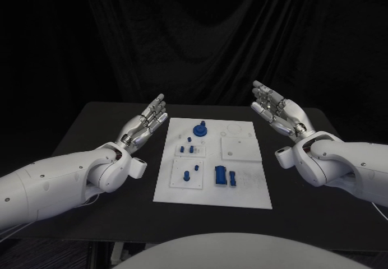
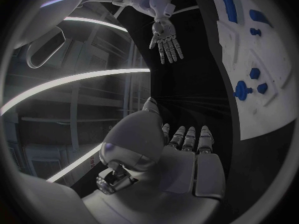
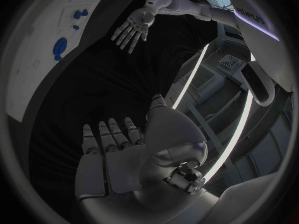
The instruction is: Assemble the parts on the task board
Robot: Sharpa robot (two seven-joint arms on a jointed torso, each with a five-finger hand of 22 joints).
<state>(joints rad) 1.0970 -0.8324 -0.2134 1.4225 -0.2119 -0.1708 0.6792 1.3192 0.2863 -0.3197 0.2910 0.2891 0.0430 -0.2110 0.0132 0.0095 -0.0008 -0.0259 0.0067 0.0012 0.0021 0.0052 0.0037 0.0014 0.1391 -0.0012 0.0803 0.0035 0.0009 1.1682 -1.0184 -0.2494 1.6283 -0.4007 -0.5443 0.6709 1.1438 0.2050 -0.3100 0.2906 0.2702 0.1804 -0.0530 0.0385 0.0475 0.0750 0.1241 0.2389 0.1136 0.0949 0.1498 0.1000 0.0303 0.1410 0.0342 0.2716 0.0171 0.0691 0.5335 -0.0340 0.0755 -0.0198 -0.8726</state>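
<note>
Your left hand (image 1: 146, 124) and right hand (image 1: 276, 113) hang empty, fingers straight, flanking the board (image 1: 243, 193) and its blue parts (image 1: 224, 175).

A black table (image 1: 97, 120) stands before a black curtain (image 1: 202, 50) that hangs in soft vertical folds across the whole back of the scene. The tabletop is matte and dark, with rounded far corners. Under its near edge, a strip of dark, speckled floor (image 1: 49, 246) shows. In the wrist views, long bright light strips (image 2: 69, 82) curve across a dim ceiling or wall of grey panels (image 2: 44, 129). Similar pale strips (image 3: 193, 79) run past grey structure that includes a vent-like grille (image 3: 229, 62). The rest of the room lies in shadow.
</note>
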